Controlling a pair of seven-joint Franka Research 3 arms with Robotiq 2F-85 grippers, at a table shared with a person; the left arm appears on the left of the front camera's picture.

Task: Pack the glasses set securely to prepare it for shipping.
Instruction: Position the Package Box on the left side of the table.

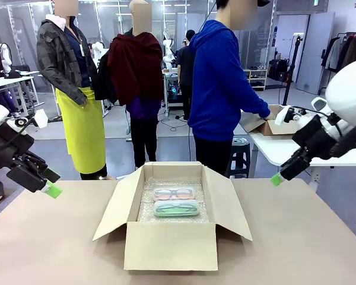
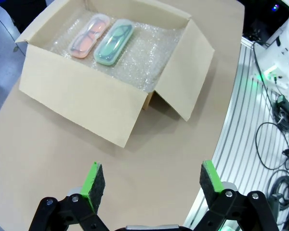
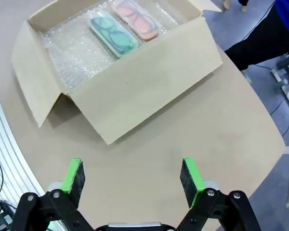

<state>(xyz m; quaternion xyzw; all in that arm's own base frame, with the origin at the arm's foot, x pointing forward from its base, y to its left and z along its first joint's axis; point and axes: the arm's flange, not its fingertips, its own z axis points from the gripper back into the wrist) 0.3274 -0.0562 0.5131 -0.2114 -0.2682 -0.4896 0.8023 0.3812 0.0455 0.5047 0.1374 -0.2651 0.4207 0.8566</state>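
Left side first: the left gripper (image 2: 150, 174) hangs over the surface (image 1: 53, 249), spread wide and holding nothing. Its arm sits at the surface's left edge, well apart from the box (image 1: 170, 246). In the middle, both cases already lie side by side on bubble wrap (image 1: 147, 208) inside the box, the pink case (image 1: 174, 193) farther off and the green case (image 1: 176, 208) just nearer. Loading looks done. The flaps stand open, so padding on top and closing up seem to be what's left. Over on the right, the right gripper (image 3: 132, 168) hovers wide and empty too, raised off the surface and tilted down toward the box.
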